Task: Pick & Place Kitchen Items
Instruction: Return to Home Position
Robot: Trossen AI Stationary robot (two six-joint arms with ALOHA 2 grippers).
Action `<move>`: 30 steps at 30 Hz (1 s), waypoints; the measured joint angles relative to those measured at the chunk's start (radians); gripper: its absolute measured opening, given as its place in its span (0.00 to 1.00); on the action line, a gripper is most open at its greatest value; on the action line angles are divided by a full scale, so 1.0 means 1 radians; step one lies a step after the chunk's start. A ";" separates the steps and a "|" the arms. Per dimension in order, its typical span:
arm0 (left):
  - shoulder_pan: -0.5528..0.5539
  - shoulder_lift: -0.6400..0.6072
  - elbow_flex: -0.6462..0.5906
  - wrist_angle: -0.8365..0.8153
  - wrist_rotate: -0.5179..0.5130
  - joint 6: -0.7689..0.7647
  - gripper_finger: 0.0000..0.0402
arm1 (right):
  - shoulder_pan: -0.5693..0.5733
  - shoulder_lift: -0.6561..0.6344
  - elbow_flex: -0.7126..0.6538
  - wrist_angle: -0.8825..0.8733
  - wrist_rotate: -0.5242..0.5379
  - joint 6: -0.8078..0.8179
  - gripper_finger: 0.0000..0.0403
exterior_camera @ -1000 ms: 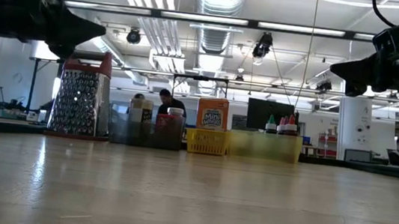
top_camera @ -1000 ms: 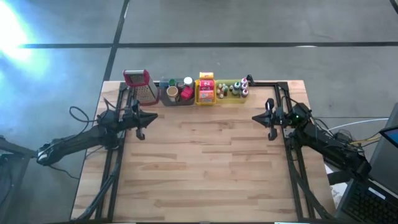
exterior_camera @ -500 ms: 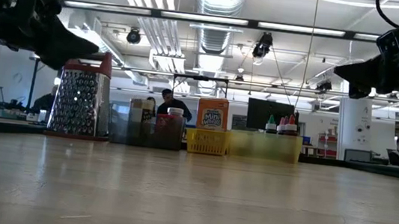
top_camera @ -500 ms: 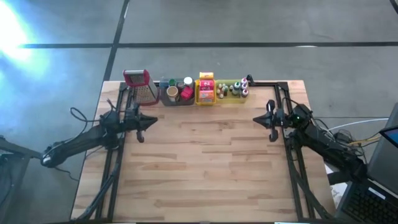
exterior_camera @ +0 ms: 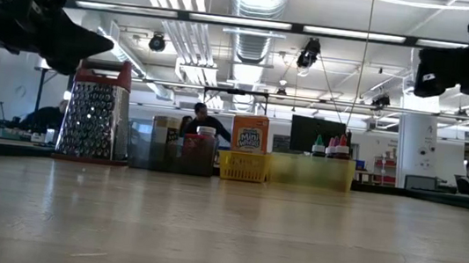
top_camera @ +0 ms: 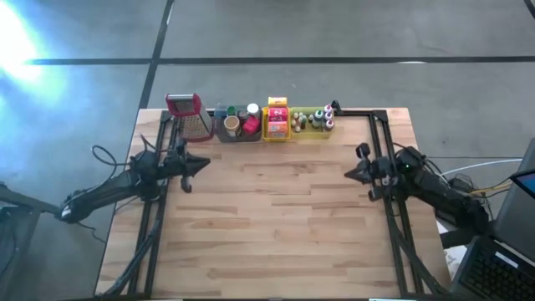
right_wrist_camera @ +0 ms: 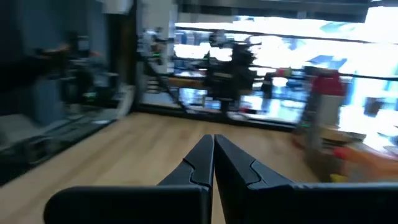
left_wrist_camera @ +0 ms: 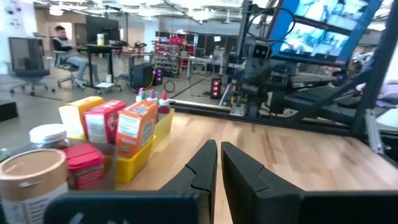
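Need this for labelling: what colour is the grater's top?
Red. The grater shows it best in the high view.

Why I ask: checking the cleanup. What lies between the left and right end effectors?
Nothing but bare wooden tabletop lies between the left end effector and the right end effector; the high view shows that stretch plainly.

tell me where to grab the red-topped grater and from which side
Probably by the red handle on top, jaws coming straight down. The grater stands upright at the left end of the row, with the dark bin close on one side; its metal body is wide and flares downward, while the handle is narrower.
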 joint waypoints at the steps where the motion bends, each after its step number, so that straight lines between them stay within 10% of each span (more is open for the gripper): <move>1: -0.008 0.000 0.000 0.000 0.000 0.000 0.07 | 0.032 0.000 0.000 0.000 0.000 0.000 0.02; 10: -0.162 0.000 0.000 -0.002 0.000 0.000 0.07 | 0.252 0.000 0.000 -0.010 -0.002 0.000 0.02; 30: -0.232 0.003 0.003 -0.005 0.001 0.000 0.07 | 0.261 0.023 0.000 -0.011 -0.001 0.001 0.02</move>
